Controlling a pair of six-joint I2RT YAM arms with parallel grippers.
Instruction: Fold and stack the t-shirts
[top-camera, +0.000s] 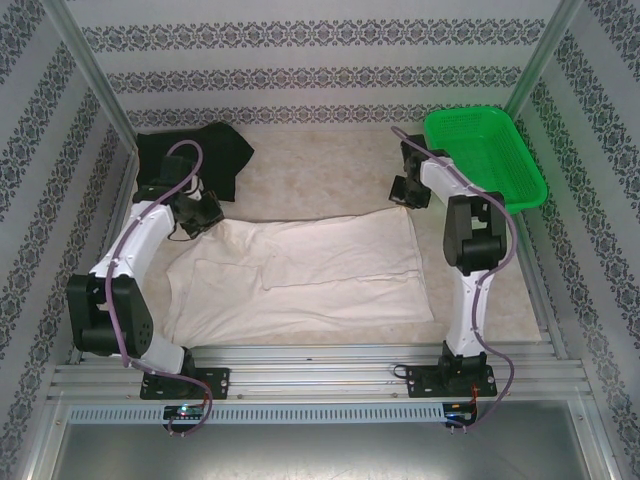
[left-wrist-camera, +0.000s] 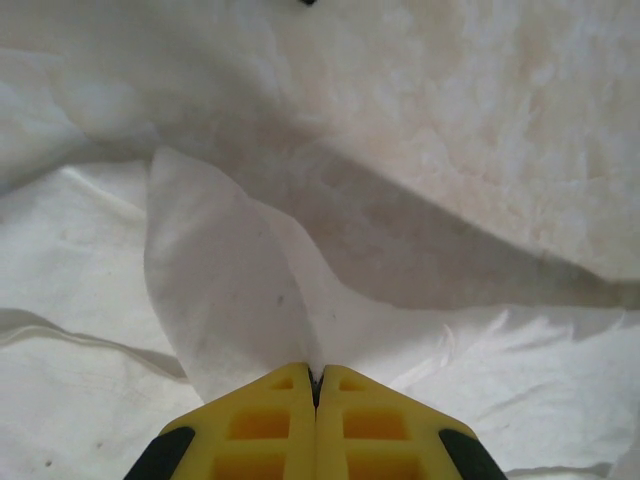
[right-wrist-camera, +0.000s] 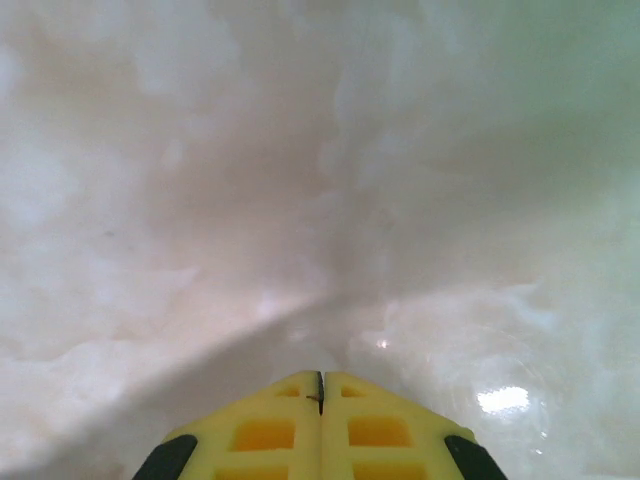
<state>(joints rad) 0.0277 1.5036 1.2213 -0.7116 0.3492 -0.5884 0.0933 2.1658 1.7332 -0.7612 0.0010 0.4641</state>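
The cream t-shirt (top-camera: 300, 275) lies spread across the middle of the table, partly folded with a doubled band along its front. My left gripper (top-camera: 195, 215) sits at the shirt's back left corner. In the left wrist view that gripper (left-wrist-camera: 316, 375) is shut on a pinched fold of the cream t-shirt (left-wrist-camera: 220, 290), which rises in a peak to the yellow fingers. The black t-shirt (top-camera: 195, 155) is crumpled at the back left, behind the left arm. My right gripper (top-camera: 410, 190) is at the shirt's back right corner; it (right-wrist-camera: 320, 378) is shut with only bare tabletop (right-wrist-camera: 300, 180) in front.
A green mesh basket (top-camera: 485, 150) stands at the back right, close beside the right arm's wrist. Patterned walls and metal posts close in the table on three sides. Bare beige tabletop (top-camera: 320, 165) lies between the black shirt and the basket.
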